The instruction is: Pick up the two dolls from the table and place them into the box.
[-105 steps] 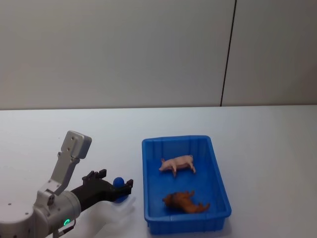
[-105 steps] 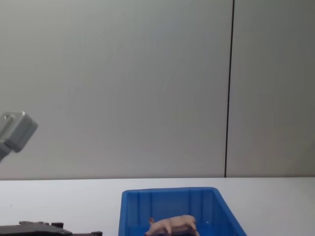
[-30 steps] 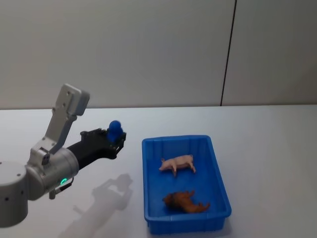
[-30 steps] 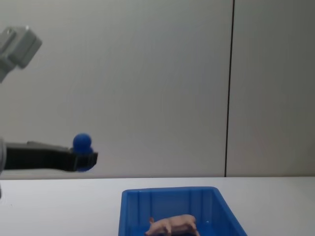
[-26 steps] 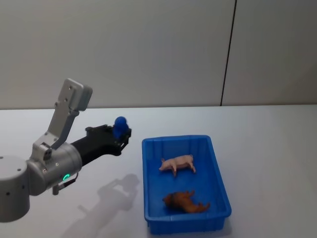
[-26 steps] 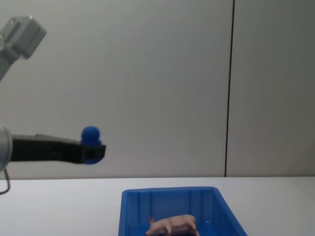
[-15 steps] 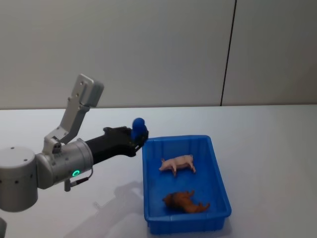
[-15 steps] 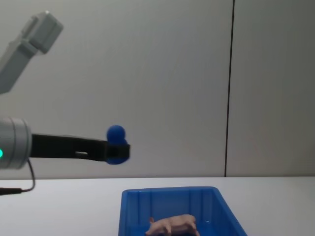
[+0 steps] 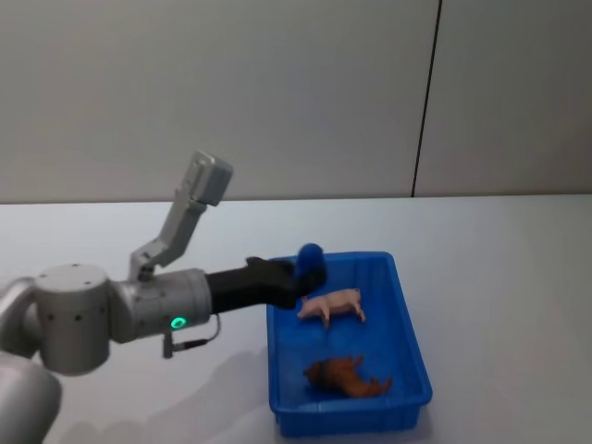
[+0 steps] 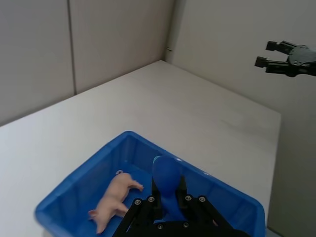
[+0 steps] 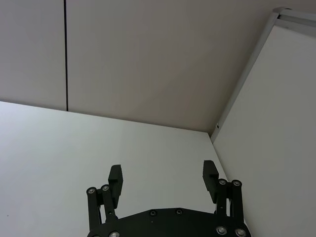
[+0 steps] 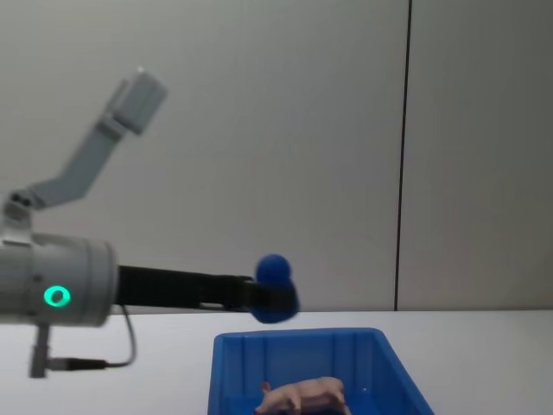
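Pinching a blue doll [image 10: 166, 173], left gripper [image 10: 168, 197] fingers hover above box [image 9: 407, 324].

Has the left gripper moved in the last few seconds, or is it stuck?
Yes. The left gripper, shut on the blue doll, has risen from the table and swung toward the robot's right, now over the box's left rim.

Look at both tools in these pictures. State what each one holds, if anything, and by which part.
The left tool is shut on the blue doll, gripping its lower part; the rounded top sticks up above the box. The right tool is open, holding nothing.
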